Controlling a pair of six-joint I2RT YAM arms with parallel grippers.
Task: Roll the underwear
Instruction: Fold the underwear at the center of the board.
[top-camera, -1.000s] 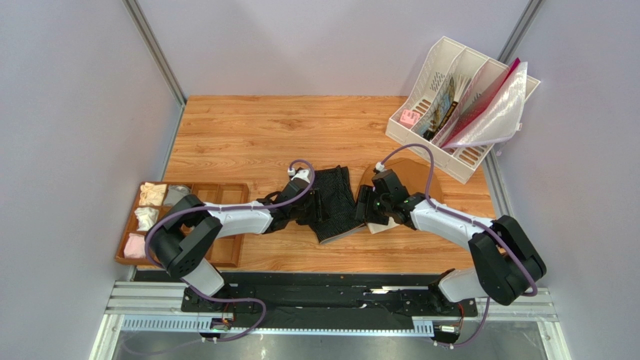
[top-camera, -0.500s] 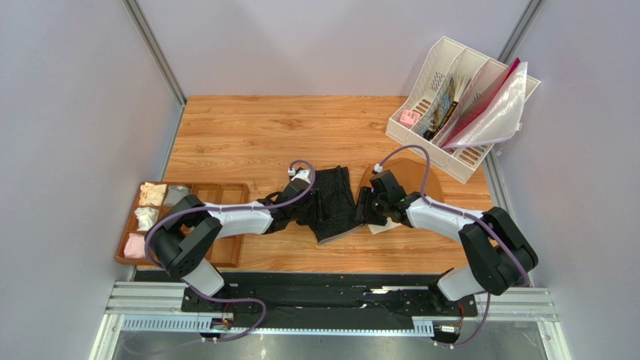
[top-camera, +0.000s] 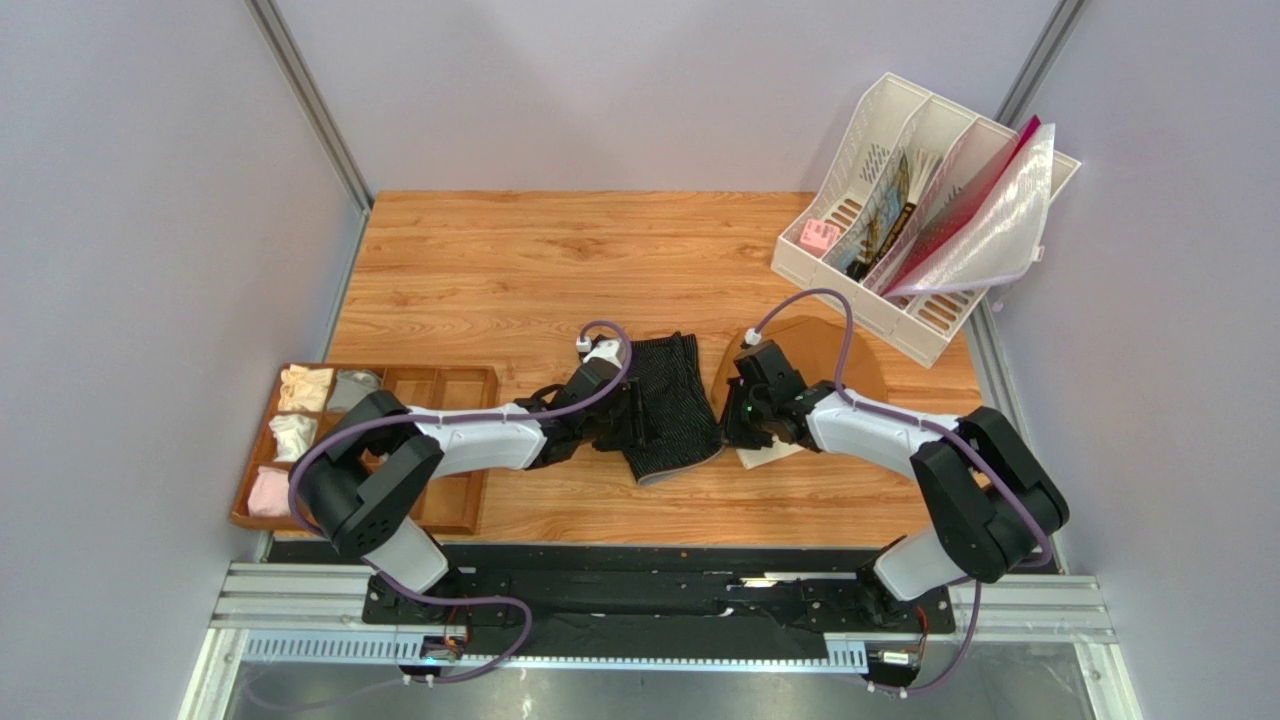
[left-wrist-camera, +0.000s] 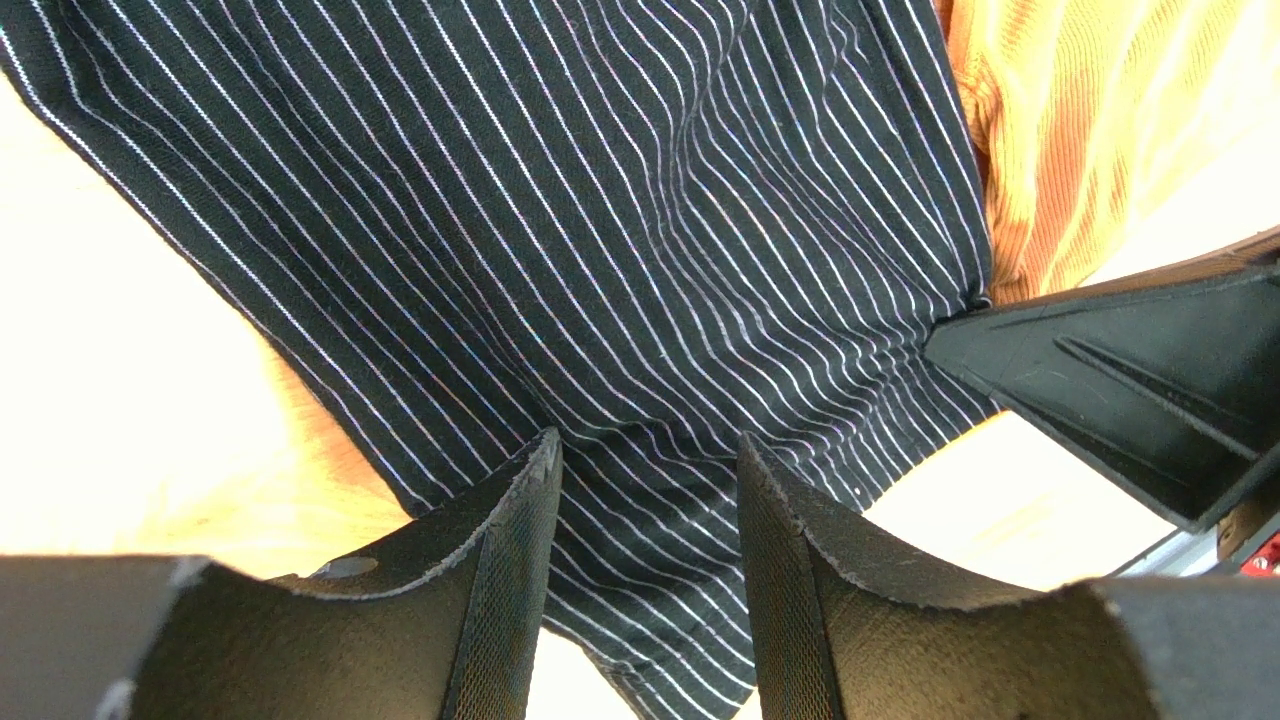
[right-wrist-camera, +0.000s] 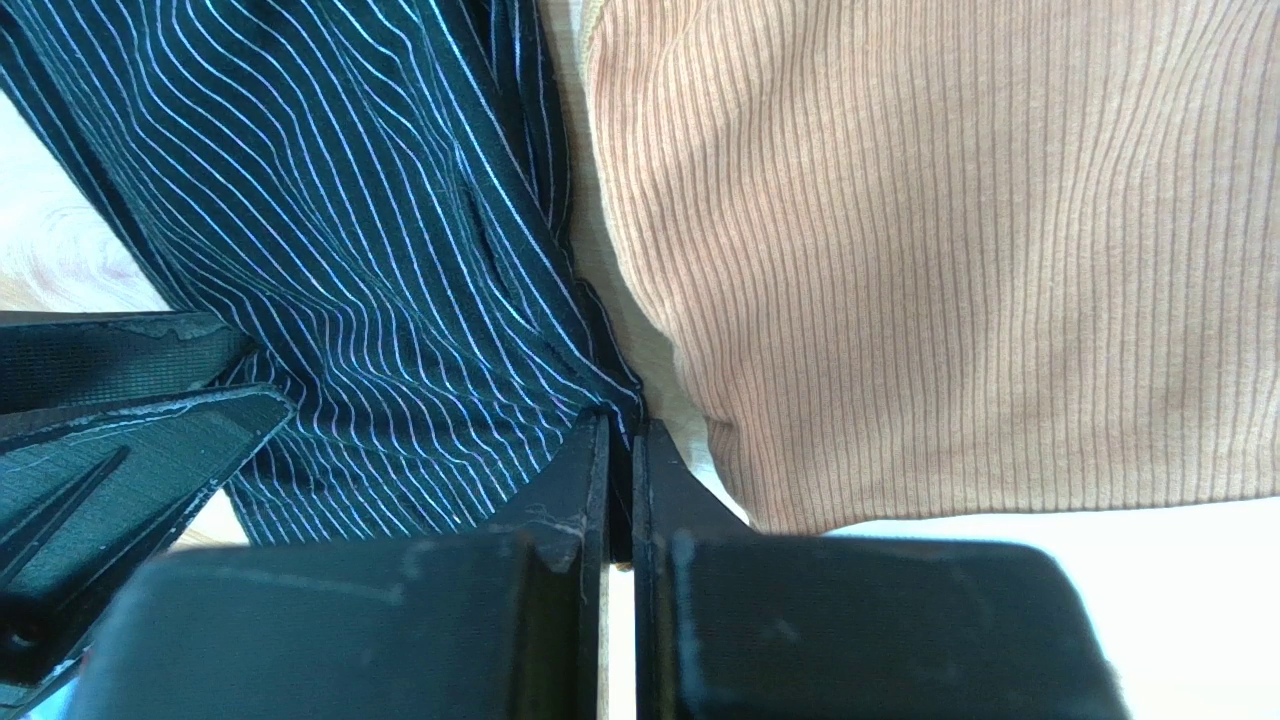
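Currently, mid wooden table (top-camera: 496, 270), the underwear (top-camera: 670, 408) is lying flat, just beside the brown briefs (top-camera: 804, 353) on its right. Right gripper (right-wrist-camera: 618, 450) is pinching its right hem. Left gripper (left-wrist-camera: 646, 518) is standing parted over the left side, grasping nothing. Advising: be lifting black fabric only, rolling leftward evenly. Arms are hiding both edges from above, and the depth of bite is unclear.
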